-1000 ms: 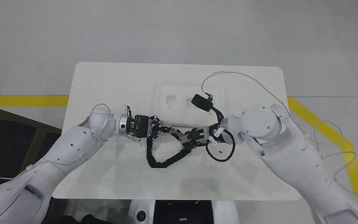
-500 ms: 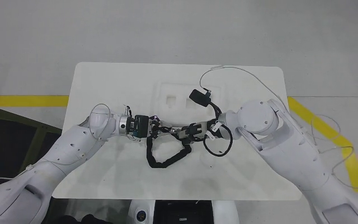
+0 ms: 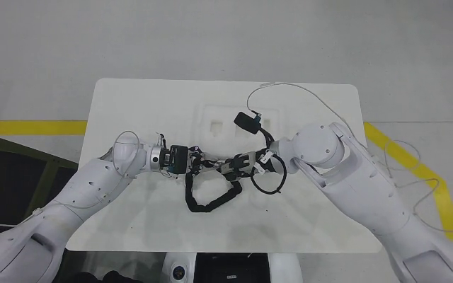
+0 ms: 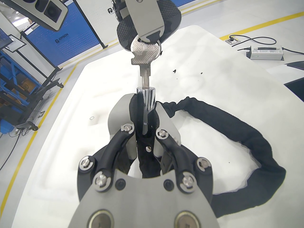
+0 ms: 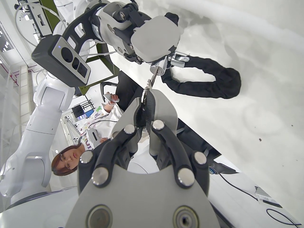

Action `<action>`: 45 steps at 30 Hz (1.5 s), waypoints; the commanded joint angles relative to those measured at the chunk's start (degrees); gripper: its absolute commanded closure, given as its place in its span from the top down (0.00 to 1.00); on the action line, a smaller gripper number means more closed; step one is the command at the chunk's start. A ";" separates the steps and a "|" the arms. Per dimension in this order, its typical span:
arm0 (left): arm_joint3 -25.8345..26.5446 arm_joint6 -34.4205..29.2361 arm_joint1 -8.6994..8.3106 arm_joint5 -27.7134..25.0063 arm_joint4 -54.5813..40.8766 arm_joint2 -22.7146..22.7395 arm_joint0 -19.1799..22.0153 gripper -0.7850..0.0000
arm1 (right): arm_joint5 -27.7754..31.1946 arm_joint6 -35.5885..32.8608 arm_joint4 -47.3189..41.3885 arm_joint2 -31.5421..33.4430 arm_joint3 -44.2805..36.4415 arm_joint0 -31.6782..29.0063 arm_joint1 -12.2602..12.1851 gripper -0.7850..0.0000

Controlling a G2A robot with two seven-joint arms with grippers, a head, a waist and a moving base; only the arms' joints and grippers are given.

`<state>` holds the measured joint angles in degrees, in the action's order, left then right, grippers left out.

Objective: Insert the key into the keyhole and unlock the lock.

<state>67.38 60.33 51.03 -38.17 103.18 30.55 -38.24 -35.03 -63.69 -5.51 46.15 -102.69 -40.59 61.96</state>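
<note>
Room on the near side of the lock (image 3: 207, 163) is barred by its black chain loop (image 3: 189, 194); bare table (image 3: 134, 106) is left far-left.

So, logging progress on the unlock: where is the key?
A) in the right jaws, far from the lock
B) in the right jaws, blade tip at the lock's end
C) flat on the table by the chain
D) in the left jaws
B: the right jaws pinch the key by its head, and its blade tip meets the end of the chrome lock clamped in the left jaws.
</note>
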 commanded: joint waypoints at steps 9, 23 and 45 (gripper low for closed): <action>-0.01 -0.02 -0.01 0.00 0.01 0.00 0.00 0.00 | 6.47 -2.08 0.38 4.26 -1.87 -3.16 -1.58 1.00; 7.24 -11.53 -1.32 -13.98 -6.27 4.67 -0.69 0.00 | 34.76 -11.13 4.37 11.81 -2.38 -8.51 -4.64 1.00; 17.57 -46.42 -6.55 -19.83 -41.09 -2.25 6.93 0.00 | 55.00 -4.67 16.72 14.09 -5.03 -11.58 -5.89 1.00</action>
<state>84.66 15.48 44.74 -58.00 63.69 28.83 -31.74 16.24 -69.09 10.62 60.24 -107.60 -52.13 56.11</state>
